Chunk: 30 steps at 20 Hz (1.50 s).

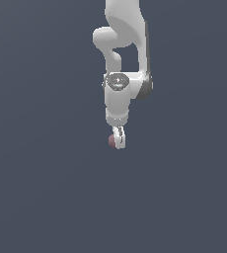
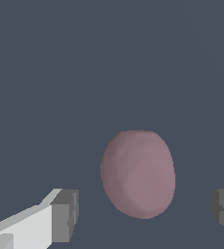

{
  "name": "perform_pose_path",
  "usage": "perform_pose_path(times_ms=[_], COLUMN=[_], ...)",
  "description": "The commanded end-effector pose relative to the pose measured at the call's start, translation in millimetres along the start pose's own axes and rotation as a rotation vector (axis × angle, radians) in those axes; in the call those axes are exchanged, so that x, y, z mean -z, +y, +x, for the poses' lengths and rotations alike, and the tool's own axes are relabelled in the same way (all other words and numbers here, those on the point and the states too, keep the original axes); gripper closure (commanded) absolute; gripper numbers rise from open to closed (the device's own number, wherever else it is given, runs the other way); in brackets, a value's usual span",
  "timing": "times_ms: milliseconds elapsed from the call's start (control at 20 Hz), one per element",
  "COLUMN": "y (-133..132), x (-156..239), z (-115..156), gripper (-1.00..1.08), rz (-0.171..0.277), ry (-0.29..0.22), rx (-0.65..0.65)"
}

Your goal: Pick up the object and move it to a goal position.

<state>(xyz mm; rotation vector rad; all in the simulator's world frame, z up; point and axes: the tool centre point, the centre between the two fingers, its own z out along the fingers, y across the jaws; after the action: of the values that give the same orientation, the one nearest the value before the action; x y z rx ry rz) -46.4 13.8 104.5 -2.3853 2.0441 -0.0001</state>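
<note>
Your end effector (image 2: 143, 214) is spread wide, its grey fingertips (image 2: 65, 214) standing clear of the ball (image 2: 138, 174) on either side. The pinkish-red ball sits between them, touching neither. In the exterior view it peeks out at the fingers' left, over the plain grey surface (image 1: 46, 197).
</note>
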Motion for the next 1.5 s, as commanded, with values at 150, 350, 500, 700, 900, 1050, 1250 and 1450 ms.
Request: perform_pose_path(times_ms=[150,350,500,700,900,1050,1250,1450], y=[1,1,1,1,1,1,1,1], x=[-11,-31,-43,-50,-50,-50,-50,-47], z=[0,0,0,0,0,0,0,0], gripper=[-0.92,-0.92,-0.92,-0.92,1.08,1.08,1.08,1.08], rz=[0.000,-0.001,-0.001,0.000,0.000,0.000,0.000,0.002], ry=[0.000,0.000,0.000,0.000,0.000,0.000,0.000,0.000], rx=[-0.001,-0.004,-0.004,-0.005,-0.005,-0.005,-0.005,-0.005])
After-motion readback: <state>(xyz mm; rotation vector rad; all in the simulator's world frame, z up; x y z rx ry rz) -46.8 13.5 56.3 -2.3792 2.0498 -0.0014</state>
